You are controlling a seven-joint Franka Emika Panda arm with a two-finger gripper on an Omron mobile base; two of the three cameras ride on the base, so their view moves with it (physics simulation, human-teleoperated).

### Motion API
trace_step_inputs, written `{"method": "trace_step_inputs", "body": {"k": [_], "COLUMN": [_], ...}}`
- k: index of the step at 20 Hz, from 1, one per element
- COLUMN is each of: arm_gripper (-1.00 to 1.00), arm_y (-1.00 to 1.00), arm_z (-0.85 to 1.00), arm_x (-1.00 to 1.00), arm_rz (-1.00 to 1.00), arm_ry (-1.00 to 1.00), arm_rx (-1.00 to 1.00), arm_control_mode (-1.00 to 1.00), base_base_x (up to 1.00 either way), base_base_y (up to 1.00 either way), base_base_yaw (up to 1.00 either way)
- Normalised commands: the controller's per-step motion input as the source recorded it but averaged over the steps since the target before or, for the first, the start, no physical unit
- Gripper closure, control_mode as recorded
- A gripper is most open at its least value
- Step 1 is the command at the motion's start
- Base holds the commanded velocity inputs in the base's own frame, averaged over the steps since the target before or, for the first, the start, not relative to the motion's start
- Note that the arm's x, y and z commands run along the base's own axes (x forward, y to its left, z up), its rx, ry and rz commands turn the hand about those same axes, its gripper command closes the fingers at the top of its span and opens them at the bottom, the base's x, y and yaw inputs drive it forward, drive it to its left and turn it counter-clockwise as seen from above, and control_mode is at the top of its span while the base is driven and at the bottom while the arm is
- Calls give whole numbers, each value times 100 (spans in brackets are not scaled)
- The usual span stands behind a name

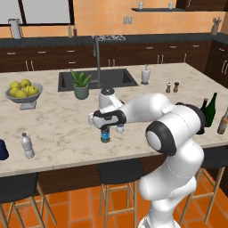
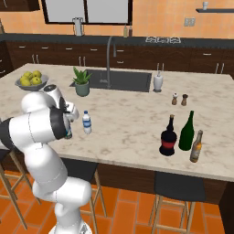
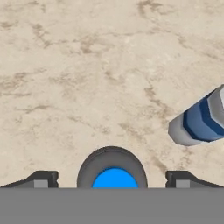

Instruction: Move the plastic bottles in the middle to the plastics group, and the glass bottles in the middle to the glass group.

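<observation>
- The end effector (image 3: 112,181) hangs straight above the darker blue-capped bottle (image 1: 105,134). In the hand view its two tips stand wide apart, one on each side of the blue cap, touching nothing, so it is open and empty.
- That bottle stands upright on the tabletop (image 1: 58,116), near the front edge, in front of the potted plant (image 1: 81,83) by the sink.
- The clear blue-capped bottle (image 2: 86,122) stands upright just beside the darker one, on the side away from the fruit bowl (image 1: 24,94).
- The pale water bottle (image 1: 27,145), which marks the plastics group, stands well apart from the darker bottle, toward the fruit bowl's end and close to the front edge.
- The squat dark bottle (image 2: 168,137) with the red label stands just beside the green bottle (image 2: 187,131) and the brown bottle (image 2: 196,146) at the far end, so it looks already placed.
- Handling, as a judgement: the darker bottle is small, light plastic with a smooth round wall, likely slippery and easy to tip. The tips should come down past the cap and close on the body below the shoulder, centred, with moderate force so the thin wall does not buckle.
- The neighbouring clear bottle is close enough to be knocked by a tip.
</observation>
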Motion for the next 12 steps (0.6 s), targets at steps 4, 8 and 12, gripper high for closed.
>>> {"method": "trace_step_inputs", "body": {"k": [4, 8, 12], "arm_gripper": [100, 100, 100], "arm_y": [0, 0, 13], "arm_z": [-13, 2, 34], "arm_x": [0, -4, -44], "arm_rz": [0, 13, 20], "arm_ry": [-2, 0, 0], "arm_rx": [0, 5, 18], "arm_control_mode": [-100, -100, -100], "base_base_x": [0, 0, 0], "base_base_y": [0, 0, 0], "base_base_yaw": [0, 0, 0]}}
